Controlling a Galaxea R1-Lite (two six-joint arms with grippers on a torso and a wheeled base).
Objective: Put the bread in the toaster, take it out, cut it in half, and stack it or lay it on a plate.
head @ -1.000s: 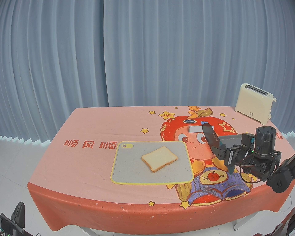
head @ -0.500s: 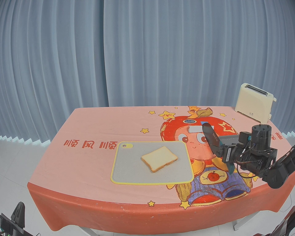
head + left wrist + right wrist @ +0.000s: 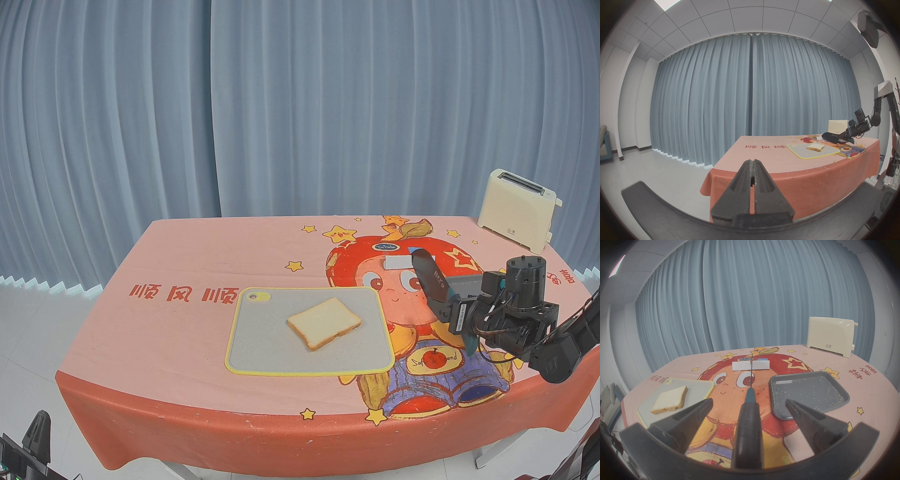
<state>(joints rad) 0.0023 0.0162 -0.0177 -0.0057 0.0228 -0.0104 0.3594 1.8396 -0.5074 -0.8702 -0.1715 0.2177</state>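
Observation:
A slice of bread [image 3: 324,322] [image 3: 669,400] lies flat on the grey, yellow-rimmed cutting board [image 3: 262,337], left of my right gripper [image 3: 441,304]. That gripper [image 3: 747,402] hovers over the table's right side with its fingers spread wide. A knife [image 3: 749,415] with a dark handle runs out along the middle between them, touching neither fingertip. What carries it is hidden. The cream toaster [image 3: 517,209] [image 3: 830,335] stands at the back right corner. My left gripper [image 3: 753,170] is shut and empty, low and off the table's left front.
A dark grey tray [image 3: 809,393] [image 3: 465,284] sits on the table, partly behind my right gripper. A small white block [image 3: 400,262] [image 3: 751,365] lies beyond the knife's tip. Blue curtains close off the back.
My right arm's wrist has drawn a little leftward and toward the back of the table. The bread, board and toaster have not moved.

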